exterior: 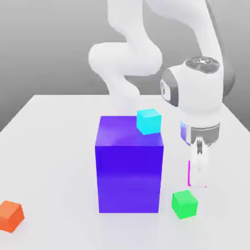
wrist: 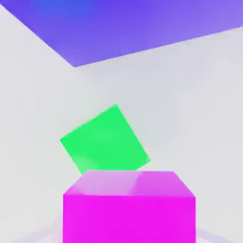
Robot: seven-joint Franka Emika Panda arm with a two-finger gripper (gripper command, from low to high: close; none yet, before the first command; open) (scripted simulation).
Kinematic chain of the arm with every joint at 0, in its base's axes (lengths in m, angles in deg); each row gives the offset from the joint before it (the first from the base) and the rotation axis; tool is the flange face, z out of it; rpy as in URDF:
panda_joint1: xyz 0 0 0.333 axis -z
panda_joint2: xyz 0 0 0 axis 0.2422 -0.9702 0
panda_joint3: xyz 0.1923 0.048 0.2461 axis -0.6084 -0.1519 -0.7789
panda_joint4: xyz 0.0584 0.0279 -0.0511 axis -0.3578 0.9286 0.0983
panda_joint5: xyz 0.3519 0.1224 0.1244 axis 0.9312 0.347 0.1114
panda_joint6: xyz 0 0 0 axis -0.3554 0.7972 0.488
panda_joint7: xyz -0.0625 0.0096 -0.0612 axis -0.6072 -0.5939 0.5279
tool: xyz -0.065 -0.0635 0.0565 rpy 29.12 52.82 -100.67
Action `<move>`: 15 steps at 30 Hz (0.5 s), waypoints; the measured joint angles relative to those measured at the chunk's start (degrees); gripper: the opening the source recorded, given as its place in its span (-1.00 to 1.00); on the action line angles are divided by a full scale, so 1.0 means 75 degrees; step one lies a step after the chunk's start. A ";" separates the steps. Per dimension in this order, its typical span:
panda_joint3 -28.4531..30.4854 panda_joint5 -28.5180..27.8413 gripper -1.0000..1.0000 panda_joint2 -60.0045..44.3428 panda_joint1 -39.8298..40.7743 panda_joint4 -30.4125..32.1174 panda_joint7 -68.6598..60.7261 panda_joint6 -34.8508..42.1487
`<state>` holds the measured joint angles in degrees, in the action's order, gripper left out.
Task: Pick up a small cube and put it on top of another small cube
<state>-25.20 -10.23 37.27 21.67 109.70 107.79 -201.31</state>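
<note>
The gripper (exterior: 197, 181) holds the pink cube (wrist: 129, 206) tight; next it must go right over the nearby green cube (exterior: 184, 204).

A: What crowds the green cube (exterior: 184, 204)?
B: The big blue-purple block (exterior: 129, 168) stands just beside it, a cyan cube (exterior: 149, 121) on its top.
A: Free room?
B: Bare table (exterior: 58, 146) beyond the block; orange cube (exterior: 10, 216) well apart.
</note>
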 joint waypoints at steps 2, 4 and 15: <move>0.0025 -0.0058 -1.00 -0.0126 -0.0005 -0.0002 0.0041 -0.0083; 0.0064 -0.0162 -1.00 -0.0256 -0.0024 -0.0002 0.0113 -0.0170; 0.2571 -0.0548 -1.00 -0.0801 -0.2464 -0.0010 0.0381 -0.0622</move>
<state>-5.91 -14.34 31.26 3.18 109.63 110.65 -205.98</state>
